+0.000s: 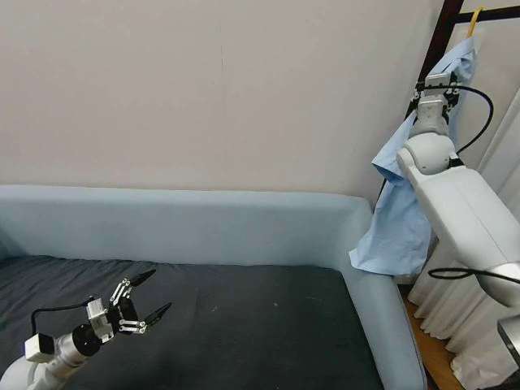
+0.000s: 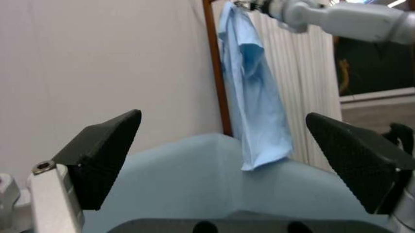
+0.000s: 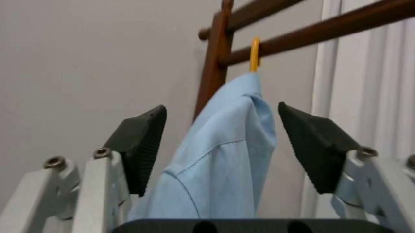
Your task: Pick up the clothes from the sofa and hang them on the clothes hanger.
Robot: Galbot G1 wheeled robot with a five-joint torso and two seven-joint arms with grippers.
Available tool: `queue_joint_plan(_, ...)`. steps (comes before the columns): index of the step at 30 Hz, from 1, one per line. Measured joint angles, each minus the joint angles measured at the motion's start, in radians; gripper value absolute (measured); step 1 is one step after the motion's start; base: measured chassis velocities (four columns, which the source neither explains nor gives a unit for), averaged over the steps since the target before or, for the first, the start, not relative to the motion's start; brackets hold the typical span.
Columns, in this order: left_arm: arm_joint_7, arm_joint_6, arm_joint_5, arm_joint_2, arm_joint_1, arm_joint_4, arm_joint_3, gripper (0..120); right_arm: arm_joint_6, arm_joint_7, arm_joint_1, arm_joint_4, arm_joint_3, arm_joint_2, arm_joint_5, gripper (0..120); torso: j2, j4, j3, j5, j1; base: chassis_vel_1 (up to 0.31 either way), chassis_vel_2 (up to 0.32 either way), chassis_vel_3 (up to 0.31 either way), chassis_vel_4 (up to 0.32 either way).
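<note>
- Head view: I have the right tool (image 1: 439, 80) raised to the wooden rack (image 1: 439, 32) beside the sofa (image 1: 203, 227). The blue shirt (image 1: 402, 211) hangs from there, draping down past the sofa's arm.
- Right wrist view: the tool's pads are spread, one on either side of the shirt's shoulder, and I judge they are not pinching it. The yellow hanger hook (image 3: 255, 53) appears to sit over a rack bar.
- The left tool (image 1: 158, 291) hovers low over the sofa's dark seat with its fingers spread, holding nothing.
- Risk, as I read it: the cloth lies close between the right tool's pads. If a pad snags a fold as I pull back, it could drag the hook off the bar and drop the shirt.
- Second risk: the shirt looks bunched to one side. If it sits unevenly on the hanger, it may slide off.
- Containers: the rack is the nearest thing to one, and it carries this single shirt.
</note>
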Motion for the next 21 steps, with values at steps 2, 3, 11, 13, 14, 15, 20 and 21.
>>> queue_joint_plan(2,-0.032,-0.005,-0.001,-0.013,0.012,-0.019,-0.015,100,0.046,-0.018,-0.031,0.043,0.011,-0.024,0.016,76,0.000,0.0000,0.000,0.0002,0.000,0.000,0.000,0.000,0.000)
queue_joint_plan(3,-0.097,-0.014,0.003,-0.036,0.032,-0.053,-0.036,100,0.120,-0.067,-0.085,0.123,0.035,-0.066,0.066,83,0.000,0.0001,0.000,-0.0005,0.000,0.000,0.000,0.000,0.000)
queue_joint_plan(11,-0.683,-0.005,0.144,-0.251,0.114,-0.293,-0.013,100,0.211,-0.370,-0.498,0.499,0.088,-0.149,0.515,100,0.000,0.0006,0.000,-0.0006,0.000,0.000,0.000,0.000,0.000)
queue_joint_plan(13,-0.800,0.013,0.212,-0.289,0.124,-0.327,0.011,100,0.211,-0.383,-0.553,0.521,0.095,-0.126,0.487,100,0.000,0.0005,0.000,-0.0006,0.000,0.000,0.000,0.000,0.000)
queue_joint_plan(14,-0.939,0.057,0.310,-0.332,0.140,-0.368,0.043,100,0.211,-0.385,-0.619,0.538,0.105,-0.091,0.435,100,0.000,0.0004,0.000,-0.0008,0.000,0.000,0.000,0.000,0.000)
queue_joint_plan(15,-1.039,0.102,0.386,-0.367,0.157,-0.401,0.066,100,0.206,-0.380,-0.678,0.548,0.117,-0.060,0.382,100,0.000,0.0005,0.000,-0.0006,0.000,0.000,0.000,0.000,0.000)
queue_joint_plan(20,-1.208,0.169,0.578,-0.471,0.211,-0.465,0.097,100,0.181,-0.349,-0.851,0.559,0.159,0.048,0.208,100,0.000,0.0005,0.000,-0.0003,0.000,0.000,0.000,0.000,0.000)
queue_joint_plan(21,-1.209,0.162,0.597,-0.488,0.218,-0.468,0.098,100,0.175,-0.351,-0.881,0.561,0.172,0.068,0.178,100,0.000,0.0006,0.000,-0.0002,0.000,0.000,0.000,0.000,0.000)
